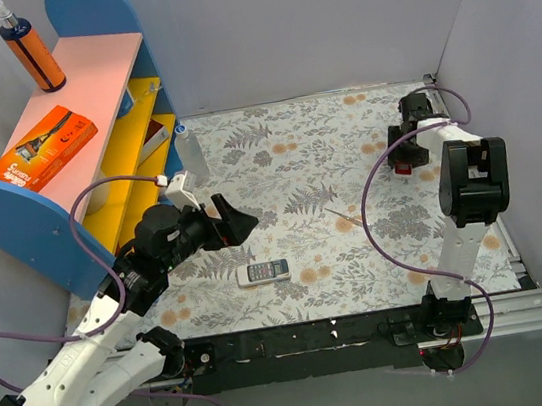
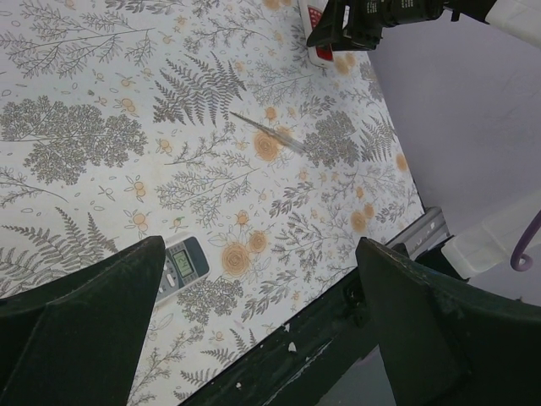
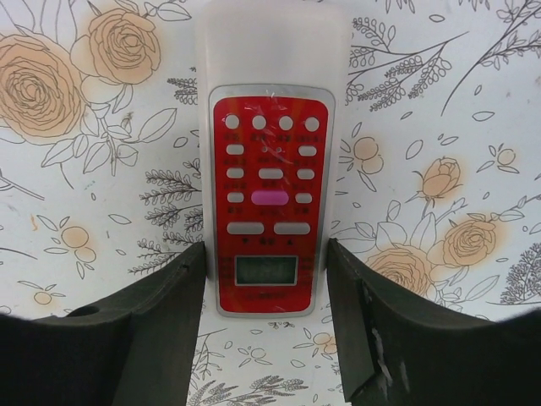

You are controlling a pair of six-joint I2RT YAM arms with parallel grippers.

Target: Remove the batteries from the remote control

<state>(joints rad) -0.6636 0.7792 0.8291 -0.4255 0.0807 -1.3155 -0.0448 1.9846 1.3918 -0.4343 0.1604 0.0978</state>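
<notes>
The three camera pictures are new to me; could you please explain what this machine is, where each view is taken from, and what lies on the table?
These are two robot arms bolted at the near edge of a flower-patterned table. One view looks down from above and behind the arms. The other two come from a camera on each wrist, so the dark shapes at the bottom are that gripper's own fingers. The left gripper is open and holds nothing, near a small grey remote. The right gripper straddles a red remote lying face up. Its fingers sit close against the sides and grip it. A thin metal tool lies between the arms, and a blue shelf stands at the left.
</notes>
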